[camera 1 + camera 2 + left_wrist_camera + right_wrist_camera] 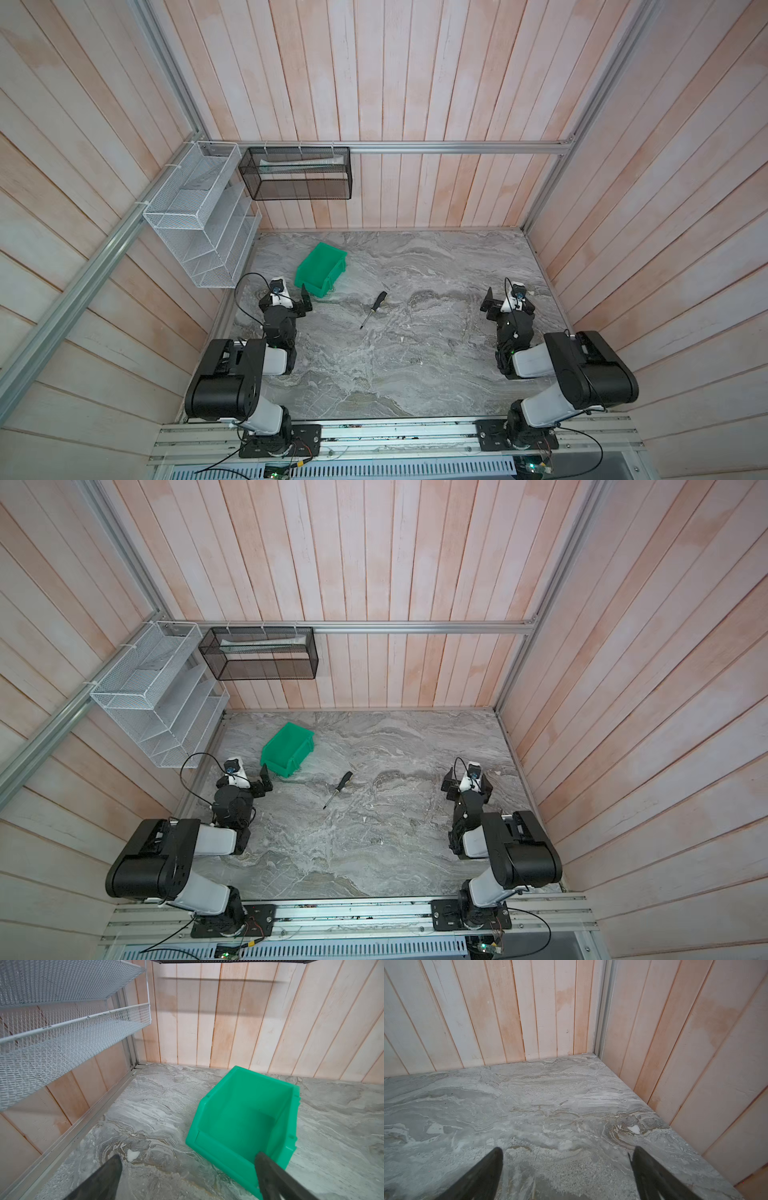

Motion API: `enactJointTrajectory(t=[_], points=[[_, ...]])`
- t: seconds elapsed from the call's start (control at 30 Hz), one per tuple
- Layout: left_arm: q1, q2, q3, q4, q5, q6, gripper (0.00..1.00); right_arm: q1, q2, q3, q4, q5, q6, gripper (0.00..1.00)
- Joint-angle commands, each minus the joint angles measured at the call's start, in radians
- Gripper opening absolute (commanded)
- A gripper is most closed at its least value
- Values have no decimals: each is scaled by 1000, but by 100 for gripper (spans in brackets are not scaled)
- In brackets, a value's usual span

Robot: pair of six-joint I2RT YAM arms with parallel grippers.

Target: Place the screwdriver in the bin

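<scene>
Presently the screwdriver (372, 311) lies flat on the tabletop (415, 365), near the bin (321, 268) but outside it; left jaws and right jaws stand released, empty. Risks: pinching the thin shaft may let it roll; left jaws, beside the bin, may nudge it.

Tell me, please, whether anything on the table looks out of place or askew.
Only mildly: the bin sits skewed on the table, not square to its edges, and the screwdriver lies loose nearby, apart from it. Nothing looks spilled or damaged.
</scene>
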Motion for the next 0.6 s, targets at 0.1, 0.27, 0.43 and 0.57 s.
enactJointTrajectory(t=[0.1, 0.27, 0.43, 0.57], points=[[3, 7, 0, -3, 21, -10, 100, 2, -4, 8, 7, 6, 3, 98], [8, 7, -1, -5, 29, -11, 100, 1, -5, 8, 6, 3, 6, 98], [7, 6, -1, -6, 30, -11, 100, 1, -6, 7, 5, 3, 6, 98], [8, 6, 0, -6, 30, -11, 100, -2, -6, 10, 2, -1, 8, 98]])
